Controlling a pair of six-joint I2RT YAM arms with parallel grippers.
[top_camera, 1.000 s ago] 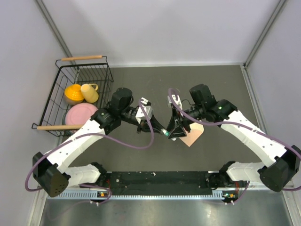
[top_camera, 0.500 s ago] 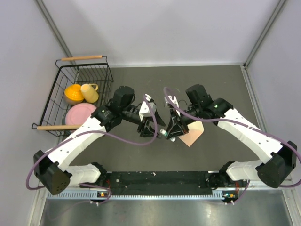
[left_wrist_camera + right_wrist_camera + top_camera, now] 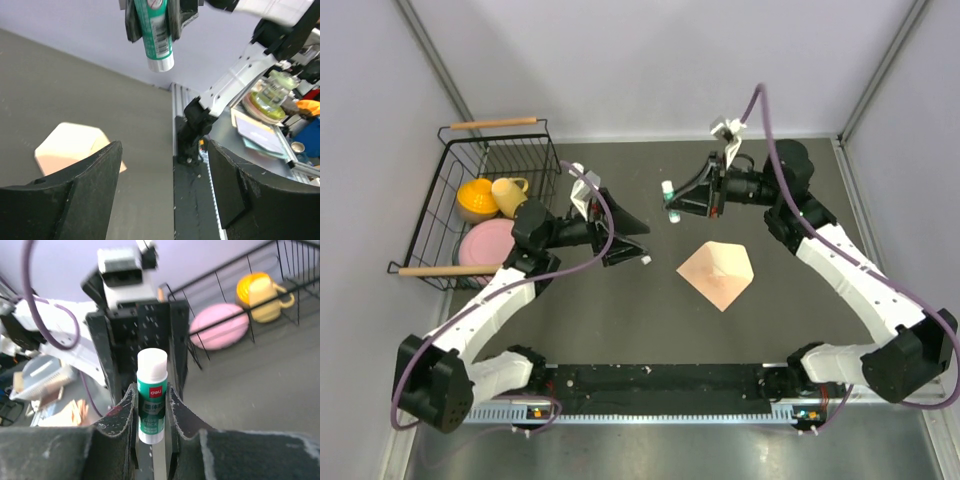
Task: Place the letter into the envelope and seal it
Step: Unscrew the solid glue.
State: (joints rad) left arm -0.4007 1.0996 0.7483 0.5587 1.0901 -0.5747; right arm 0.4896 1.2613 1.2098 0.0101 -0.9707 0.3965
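Note:
The peach envelope [image 3: 717, 273] lies flat on the dark table, with neither gripper touching it; in the left wrist view the envelope [image 3: 70, 147] shows partly behind the left finger. My right gripper [image 3: 680, 202] hangs above the table behind the envelope, shut on a white-and-green glue stick [image 3: 669, 196]. The right wrist view shows the glue stick [image 3: 151, 395] upright between the jaws of that gripper [image 3: 151, 402]. My left gripper [image 3: 635, 243] is open and holds nothing, to the left of the envelope and pointing toward it. The letter is out of view.
A black wire basket [image 3: 450, 215] at the left holds a pink plate [image 3: 488, 240], an orange bowl [image 3: 475, 197] and a yellow cup [image 3: 510, 195]. A small white piece [image 3: 646, 260] lies on the table by the left fingertips.
The left gripper opened and drew back to the left. The right arm lifted away to the far side with the glue stick, uncovering the envelope.

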